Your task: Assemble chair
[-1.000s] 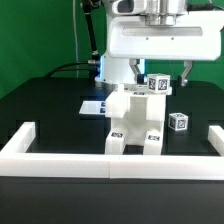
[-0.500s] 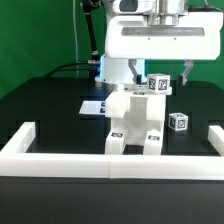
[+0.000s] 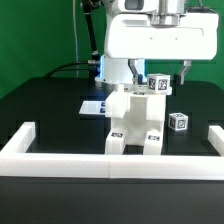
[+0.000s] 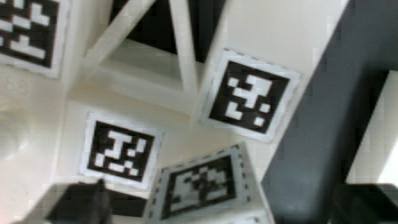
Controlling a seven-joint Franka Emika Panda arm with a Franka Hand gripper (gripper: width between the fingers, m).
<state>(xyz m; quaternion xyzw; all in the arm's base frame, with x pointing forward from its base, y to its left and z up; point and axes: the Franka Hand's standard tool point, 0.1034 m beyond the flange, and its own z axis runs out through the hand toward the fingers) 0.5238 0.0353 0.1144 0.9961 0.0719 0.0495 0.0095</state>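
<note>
The pincer [image 3: 160, 76] hangs with its jaws apart on either side of the tagged top of the chair [image 3: 133, 118], gripping nothing. The chair lies on its front mid-worktop [image 3: 45, 110], just behind the low white border wall [image 3: 70, 160]. A loose tagged block [image 3: 178, 121] sits near it on the exterior view's right. The marker board [image 3: 93, 105] lies flat on the exterior view's left.

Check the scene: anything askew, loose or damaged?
Nothing damaged or spilled. Only oddity: a small tagged block lies alone on the black table, apart from the chair assembly, to the exterior view's right; probably a part not yet fitted.
</note>
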